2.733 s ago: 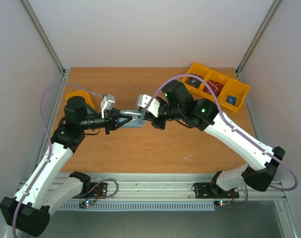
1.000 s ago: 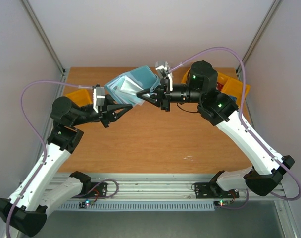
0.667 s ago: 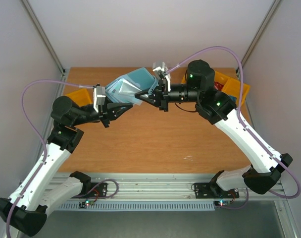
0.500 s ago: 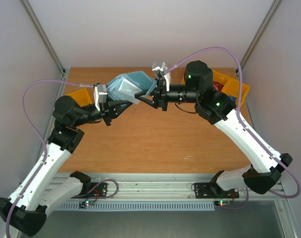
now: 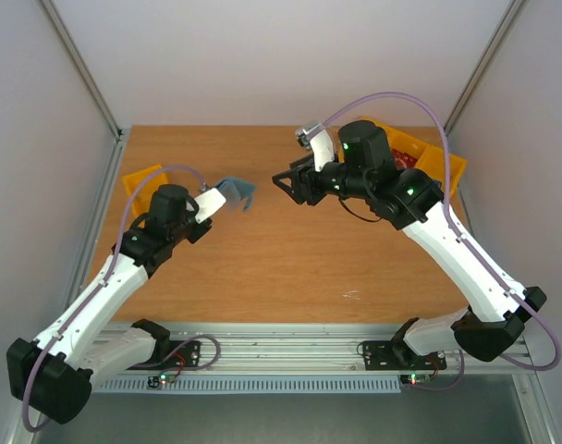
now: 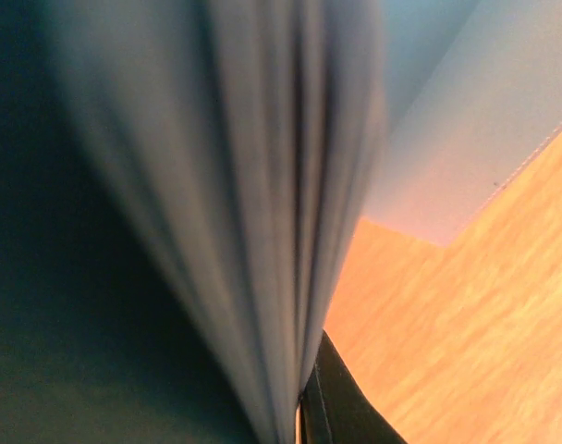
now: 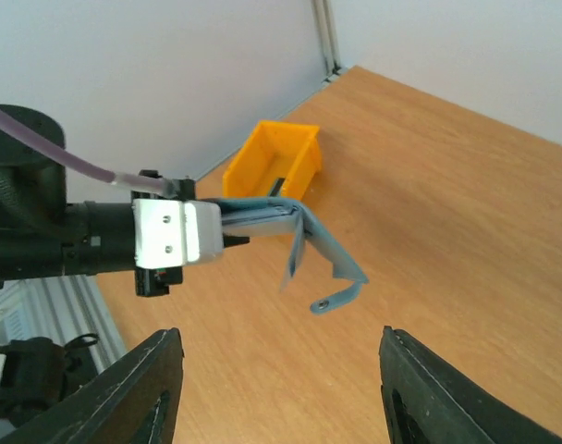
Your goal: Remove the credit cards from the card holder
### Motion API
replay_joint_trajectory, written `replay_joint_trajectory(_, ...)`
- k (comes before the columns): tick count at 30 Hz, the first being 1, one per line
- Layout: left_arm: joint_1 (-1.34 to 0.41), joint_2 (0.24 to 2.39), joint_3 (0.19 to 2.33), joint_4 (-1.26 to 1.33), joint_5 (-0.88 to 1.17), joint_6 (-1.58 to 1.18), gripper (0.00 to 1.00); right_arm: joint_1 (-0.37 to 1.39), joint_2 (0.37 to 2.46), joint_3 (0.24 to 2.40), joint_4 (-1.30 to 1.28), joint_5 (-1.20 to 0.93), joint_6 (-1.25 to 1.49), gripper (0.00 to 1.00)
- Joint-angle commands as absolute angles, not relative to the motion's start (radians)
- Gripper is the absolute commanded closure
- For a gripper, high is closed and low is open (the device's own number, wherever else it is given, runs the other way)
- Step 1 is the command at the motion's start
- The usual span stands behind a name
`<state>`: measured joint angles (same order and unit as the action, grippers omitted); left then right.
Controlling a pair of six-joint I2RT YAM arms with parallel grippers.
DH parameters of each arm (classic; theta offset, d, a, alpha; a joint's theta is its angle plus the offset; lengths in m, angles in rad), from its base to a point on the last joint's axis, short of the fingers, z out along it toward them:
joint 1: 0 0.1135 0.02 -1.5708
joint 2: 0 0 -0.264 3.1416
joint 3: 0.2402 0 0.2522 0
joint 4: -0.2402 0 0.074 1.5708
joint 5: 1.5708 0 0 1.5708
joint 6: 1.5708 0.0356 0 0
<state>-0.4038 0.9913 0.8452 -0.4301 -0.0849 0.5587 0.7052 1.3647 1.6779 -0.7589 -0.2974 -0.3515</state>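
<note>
The card holder, a teal-blue folding wallet, is held above the table by my left gripper, which is shut on one end. In the right wrist view the card holder droops open past the left gripper, with a pale inner leaf and a snap strap hanging down. Seen by the left wrist, its blurred layered edges fill the frame beside one black finger. The credit cards cannot be told apart from the holder's leaves. My right gripper hangs open and empty to the holder's right; both fingers show wide apart.
A row of yellow bins with red and black objects stands at the back right behind the right arm. A single yellow bin sits at the left edge, also seen as the yellow bin behind the holder. Bare wooden table lies below.
My right gripper has let go of the card holder, opened and drawn back to the right. My left arm has pulled the holder down and left, and it now hangs from that gripper alone.
</note>
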Motion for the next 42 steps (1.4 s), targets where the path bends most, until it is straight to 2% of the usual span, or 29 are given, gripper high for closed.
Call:
replay_joint_trajectory(1, -0.405, 0.982, 0.938, -0.505, -0.179, 0.633, 1.0, 0.774, 1.391, 1.671, -0.744, -0.266, -0.368, 0.39)
replay_joint_trajectory(6, -0.405, 0.967, 0.989, -0.629, 0.072, 0.391, 1.0, 0.844, 1.434, 1.689, -0.703, -0.288, -0.377, 0.33)
replay_joint_trajectory(13, -0.406, 0.946, 1.007, -0.654, 0.276, 0.104, 1.0, 0.85, 1.476, 1.669, -0.616, -0.315, -0.254, 0.34)
replay_joint_trajectory(21, -0.405, 0.918, 1.027, -0.589, 0.447, 0.014, 1.0, 0.85, 1.52, 1.674, -0.664, -0.138, -0.221, 0.31)
replay_joint_trajectory(27, -0.406, 0.901, 1.023, -0.541, 0.545, -0.048, 1.0, 0.85, 1.548, 1.681, -0.702, -0.163, -0.246, 0.32)
replay_joint_trajectory(29, -0.405, 0.898, 1.023, -0.532, 0.572, -0.053, 1.0, 0.85, 1.559, 1.689, -0.715, -0.162, -0.251, 0.4)
replay_joint_trajectory(34, -0.405, 0.866, 1.001, -0.483, 0.68, -0.052, 1.0, 0.832, 1.555, 1.697, -0.734, -0.189, -0.262, 0.82)
replay_joint_trajectory(36, -0.405, 0.845, 0.987, -0.444, 0.727, -0.045, 1.0, 0.817, 1.542, 1.689, -0.732, -0.228, -0.267, 0.95)
replay_joint_trajectory(37, -0.405, 0.838, 0.98, -0.423, 0.742, -0.043, 0.97, 0.808, 1.532, 1.682, -0.726, -0.256, -0.271, 0.99)
replay_joint_trajectory(42, -0.401, 0.8, 0.969, -0.359, 0.755, -0.04, 0.82, 0.778, 1.479, 1.656, -0.704, -0.443, -0.366, 0.99)
